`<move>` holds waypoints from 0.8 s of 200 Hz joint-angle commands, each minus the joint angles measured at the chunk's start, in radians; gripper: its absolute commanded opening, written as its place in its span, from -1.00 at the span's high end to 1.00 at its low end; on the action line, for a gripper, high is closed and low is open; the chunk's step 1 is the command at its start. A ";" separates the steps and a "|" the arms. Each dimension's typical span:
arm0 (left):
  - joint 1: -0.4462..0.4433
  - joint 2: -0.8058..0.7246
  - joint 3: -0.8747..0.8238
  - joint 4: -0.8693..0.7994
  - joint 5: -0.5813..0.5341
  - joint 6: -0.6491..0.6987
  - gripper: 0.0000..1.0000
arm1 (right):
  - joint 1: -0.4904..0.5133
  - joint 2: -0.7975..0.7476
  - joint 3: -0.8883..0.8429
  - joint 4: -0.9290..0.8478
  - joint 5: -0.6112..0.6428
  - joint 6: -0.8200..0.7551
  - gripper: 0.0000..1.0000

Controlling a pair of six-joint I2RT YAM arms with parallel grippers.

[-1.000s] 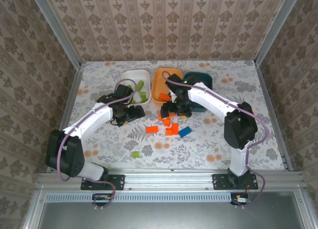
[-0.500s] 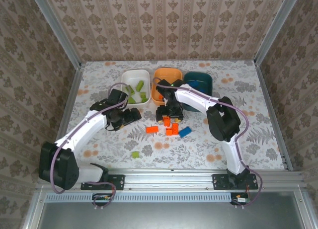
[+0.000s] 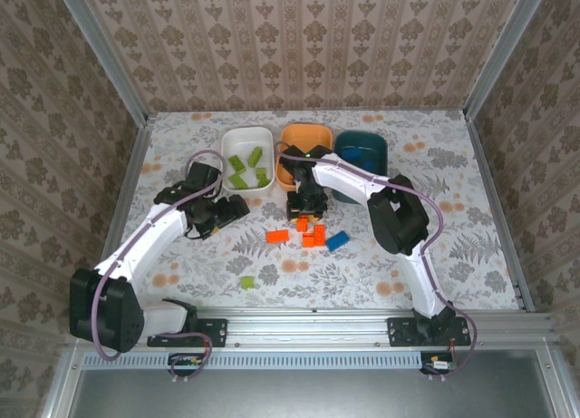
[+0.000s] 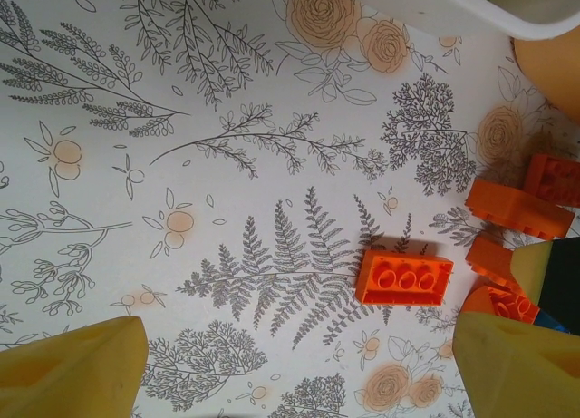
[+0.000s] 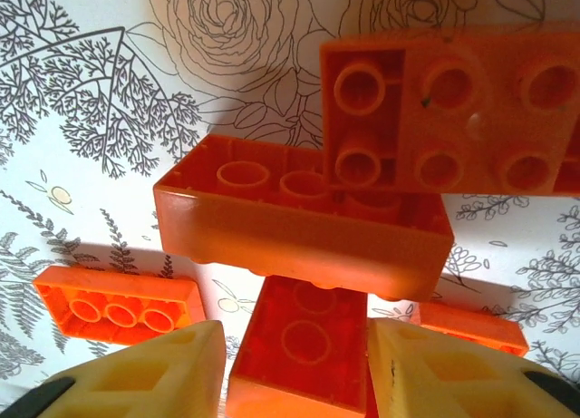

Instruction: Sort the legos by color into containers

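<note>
Holdings, largest first. Item: floral tabletop, bearing everything. Item: three containers ranged beyond both my grippers. The white tub is ahead of my left, with green bricks in it; the orange tub is just beyond my right; the teal tub is beyond that and to its right. Item: my left gripper, released, jaws wide apart over bare print, nothing between them. A lone orange brick lies underside-up just ahead of it and to the right. Item: my right gripper, down in the orange pile and clenched on a small orange brick, pads flush against its two flanks as far as I can see. Item: long orange brick, lying crosswise just past those fingertips, touching or overlapping the held one. A studded orange brick lies beyond it, to the right. Item: blue brick, behind my right gripper and to its right. Item: green brick, well behind my left, toward my bases. Handling note: I judge these bricks light, rigid, glossy and apt to slip. Hold them squarely across the flat side walls, not on studs or corners. The crowding neighbours may be dragged up with the lift.
</note>
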 commanded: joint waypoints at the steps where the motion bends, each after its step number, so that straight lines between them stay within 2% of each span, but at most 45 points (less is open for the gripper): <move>1: 0.006 0.009 0.002 -0.012 0.021 0.018 -0.78 | 0.005 0.002 0.024 -0.048 0.037 -0.009 0.19; 41: 0.006 0.008 -0.014 0.004 0.025 0.006 -0.78 | 0.004 -0.054 0.016 -0.060 0.037 -0.027 0.26; 89: 0.007 0.006 -0.017 0.013 0.019 -0.003 -0.80 | -0.014 -0.162 0.049 -0.059 -0.056 -0.019 0.27; 134: 0.005 0.028 0.011 0.015 0.031 0.000 -0.81 | -0.124 -0.237 0.090 -0.006 -0.174 0.062 0.27; 160: 0.000 0.040 0.027 0.006 0.035 0.011 -0.82 | -0.207 -0.222 0.134 0.050 -0.178 0.090 0.29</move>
